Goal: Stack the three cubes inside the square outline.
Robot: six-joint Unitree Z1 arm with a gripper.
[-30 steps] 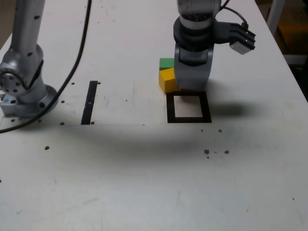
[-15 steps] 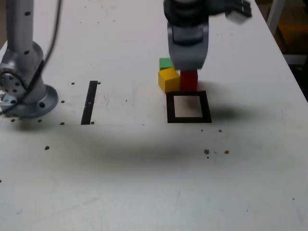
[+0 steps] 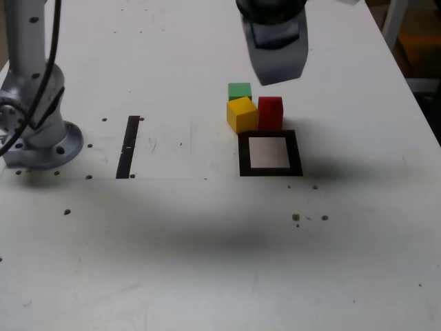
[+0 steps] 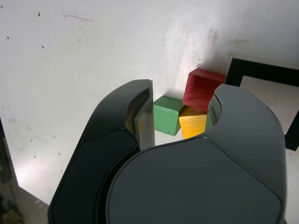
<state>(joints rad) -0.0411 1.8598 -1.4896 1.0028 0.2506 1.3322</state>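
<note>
Bright even light, soft broad shadows

The 3 cubes [image 3: 251,110] look matt and smooth; the gripper [image 4: 182,116] is glossy dark plastic; the table [image 3: 207,262] is matt white, speckled.

Near the frame's centre, slightly right, a square outline of black tape with a white centre [image 3: 269,153] lies on the white bench [image 3: 207,262]. Just above its top edge a small yellow cube [image 3: 241,114] and a small red cube [image 3: 271,113] sit side by side, and a small green cube [image 3: 240,91] sits behind the yellow one. The grey gripper [image 3: 277,69] hangs above them at the top of the frame, holding nothing. A straight black tape strip [image 3: 128,146] lies left of centre, and the arm's grey base [image 3: 38,131] stands at the left edge.
</note>
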